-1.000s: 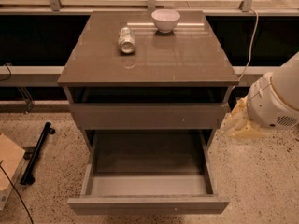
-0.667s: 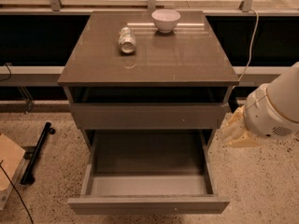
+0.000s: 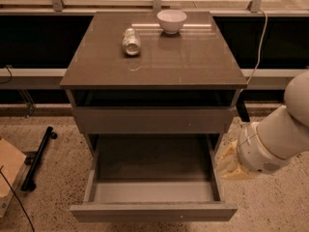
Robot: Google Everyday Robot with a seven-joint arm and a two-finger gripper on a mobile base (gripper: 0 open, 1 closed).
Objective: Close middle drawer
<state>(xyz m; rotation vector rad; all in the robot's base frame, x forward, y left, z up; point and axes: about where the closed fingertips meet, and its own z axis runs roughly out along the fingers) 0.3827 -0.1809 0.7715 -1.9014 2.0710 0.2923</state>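
While beside the middle drawer (image 3: 153,211), tool (image 3: 231,164) low.

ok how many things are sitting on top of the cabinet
2: a white bowl at the back, a can on its side left of it. The gripper hangs right of the open middle drawer.

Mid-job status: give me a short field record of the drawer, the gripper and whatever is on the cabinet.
middle drawer: pulled far out, nothing seen inside
upper drawer front: not pulled out
gripper: low, right of the open drawer's side wall, off its front panel
cabinet top: can lying on its side, white bowl upright behind it
task: drawer not yet closed
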